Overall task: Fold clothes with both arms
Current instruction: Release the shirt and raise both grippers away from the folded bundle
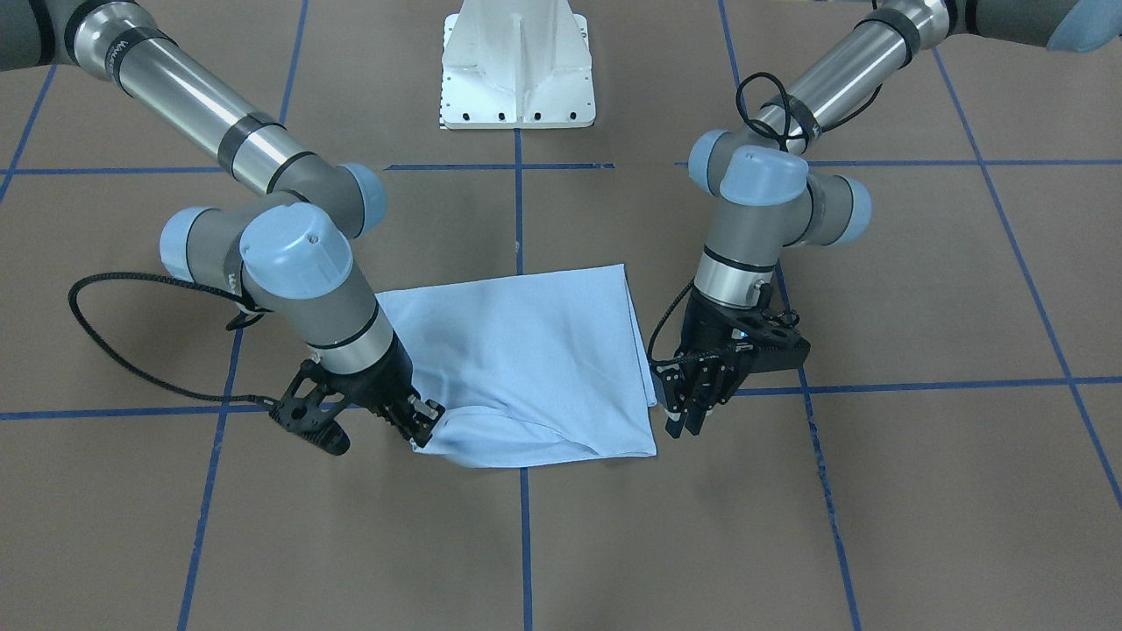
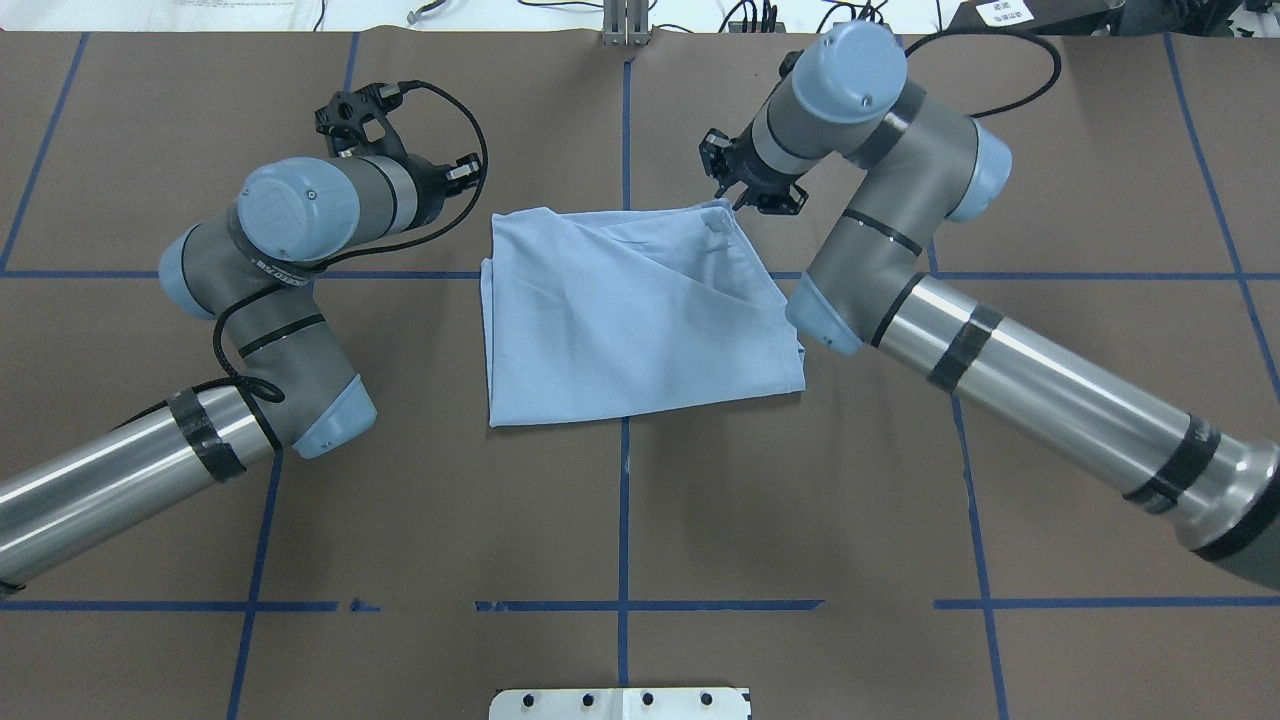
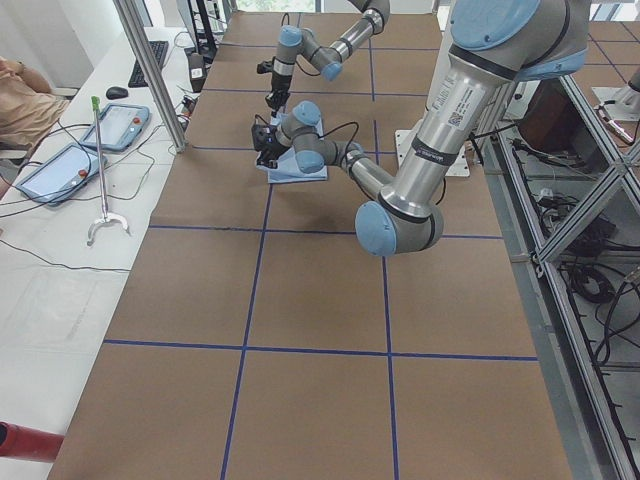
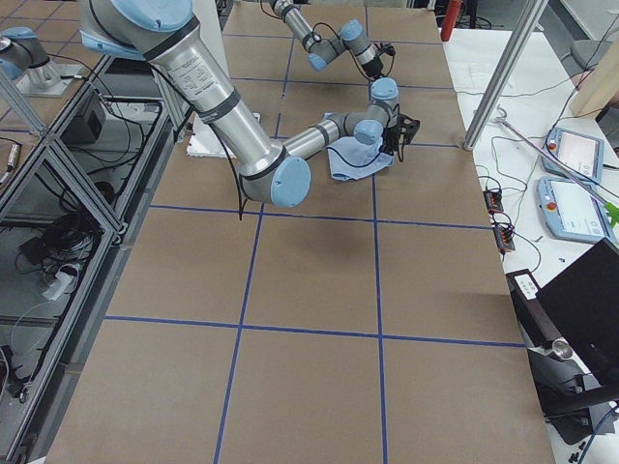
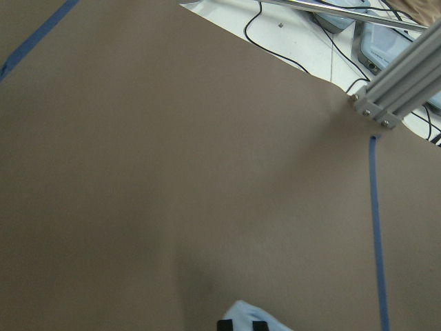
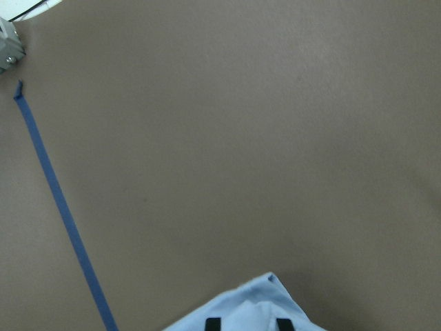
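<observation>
When viewed from overhead, spreads a brown table (image 2: 620,520) ruled with blue tape across the whole frame. Brings the left arm (image 2: 100,470) in from 8 o'clock and the right arm (image 2: 1050,400) from 4 o'clock, both bent toward 12. Has a light blue shirt (image 2: 630,320), folded to a rough rectangle, lying at mid-table. Shows part of a white base (image 2: 620,705) at 6 o'clock. Releases the shirt's 1 o'clock corner from the right gripper (image 2: 733,195), that corner slightly raised. Sets the left gripper (image 2: 462,172) at the 11 o'clock corner, fingers slightly apart and empty above the blue cloth, going by the wrist view.
</observation>
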